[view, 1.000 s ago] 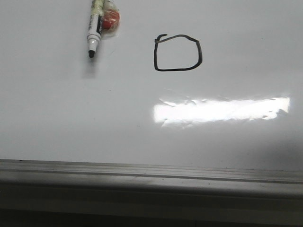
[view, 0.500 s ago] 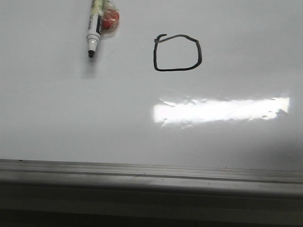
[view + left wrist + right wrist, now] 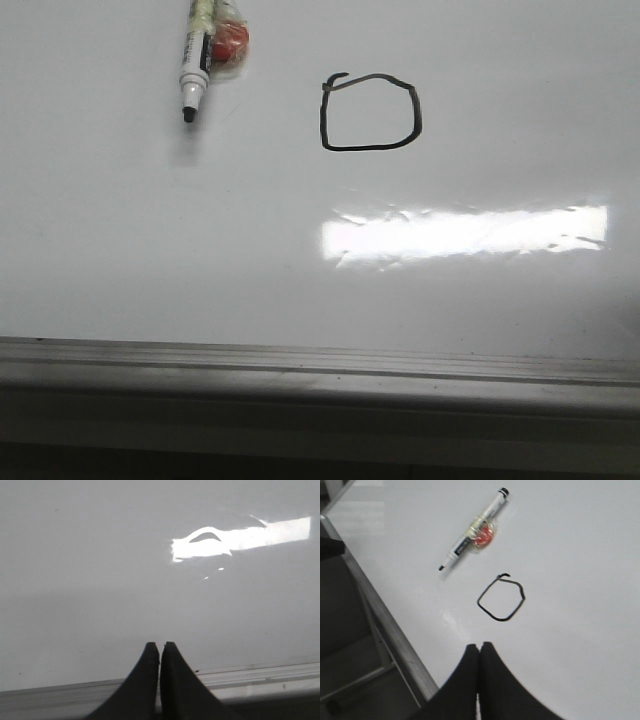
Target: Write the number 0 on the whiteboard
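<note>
The number 0 is a boxy black loop with a small hook at its upper-left corner, drawn on the whiteboard. It also shows in the right wrist view. A white marker with its black tip uncapped lies on the board left of the 0, with a red object taped to it. The marker also shows in the right wrist view. My right gripper is shut and empty, above the board a short way from the 0. My left gripper is shut and empty over bare board near the frame.
The grey metal frame strip runs along the board's near edge. A bright rectangular light glare lies on the board in front of the 0. In the right wrist view the board's edge drops to a dark area.
The front picture has shifted very slightly to the left. The marker and the 0 lie as before.
</note>
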Robot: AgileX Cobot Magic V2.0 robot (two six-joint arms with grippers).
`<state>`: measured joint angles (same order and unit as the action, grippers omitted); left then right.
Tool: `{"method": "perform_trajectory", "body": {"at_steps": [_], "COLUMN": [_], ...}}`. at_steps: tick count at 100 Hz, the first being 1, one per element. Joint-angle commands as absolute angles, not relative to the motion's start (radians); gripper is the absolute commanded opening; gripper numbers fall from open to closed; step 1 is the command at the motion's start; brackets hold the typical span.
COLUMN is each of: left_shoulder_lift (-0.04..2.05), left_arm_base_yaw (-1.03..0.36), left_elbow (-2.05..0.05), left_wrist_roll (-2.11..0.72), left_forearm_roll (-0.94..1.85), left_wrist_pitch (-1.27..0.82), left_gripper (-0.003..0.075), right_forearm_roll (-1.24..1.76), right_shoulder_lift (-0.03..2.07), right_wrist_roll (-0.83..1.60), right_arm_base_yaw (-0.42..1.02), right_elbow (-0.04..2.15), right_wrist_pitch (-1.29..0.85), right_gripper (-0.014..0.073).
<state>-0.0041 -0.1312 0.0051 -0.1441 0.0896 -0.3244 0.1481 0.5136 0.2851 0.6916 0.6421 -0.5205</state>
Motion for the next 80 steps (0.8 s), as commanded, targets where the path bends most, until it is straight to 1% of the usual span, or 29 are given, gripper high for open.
{"method": "perform_trajectory", "body": {"at_steps": [1,10,18,28,40,46,51,68,80], "left_shoulder_lift": [-0.028,-0.028,-0.028,-0.028,-0.028,-0.028,-0.028,-0.028,-0.028], "left_arm_base_yaw": [-0.129,-0.129,-0.129,-0.129,-0.129,-0.129,-0.129,-0.129,-0.129], "left_elbow": [0.036,0.036,0.036,0.036,0.036,0.036,0.036,0.036,0.036], "left_wrist_roll": [-0.134,-0.134,-0.134,-0.134,-0.134,-0.134,-0.134,-0.134,-0.134], "left_forearm_roll": [0.091,0.091,0.091,0.091,0.091,0.091,0.091,0.091,0.091], "left_wrist_pitch": [-0.272,-0.272,-0.272,-0.272,-0.272,-0.272,-0.272,-0.272,-0.272], "left_gripper": [-0.0020,-0.0020,-0.0020,-0.0020,-0.0020,-0.0020,-0.0020,-0.0020,-0.0020], "right_forearm_roll": [0.090,0.049,0.048,0.048,0.044,0.036,0.034,0.015,0.012], "right_shoulder_lift": [0.472,0.414,0.351,0.256,0.104,0.027,-0.034,-0.027,-0.027], "right_wrist_roll": [0.231,0.183,0.183,0.181,0.158,0.158,0.158,0.138,0.115], "right_arm_base_yaw": [0.670,0.625,0.566,0.506,0.446,0.424,0.404,0.357,0.353], "right_elbow": [0.572,0.429,0.257,0.107,-0.024,-0.019,-0.024,-0.026,-0.026], "right_wrist_pitch": [-0.347,-0.179,0.019,0.121,0.064,-0.103,-0.176,-0.303,-0.304], "right_gripper": [-0.0068,-0.0069,-0.0069,-0.0069,-0.0068,-0.0069,-0.0069,-0.0068,-0.0069]}}
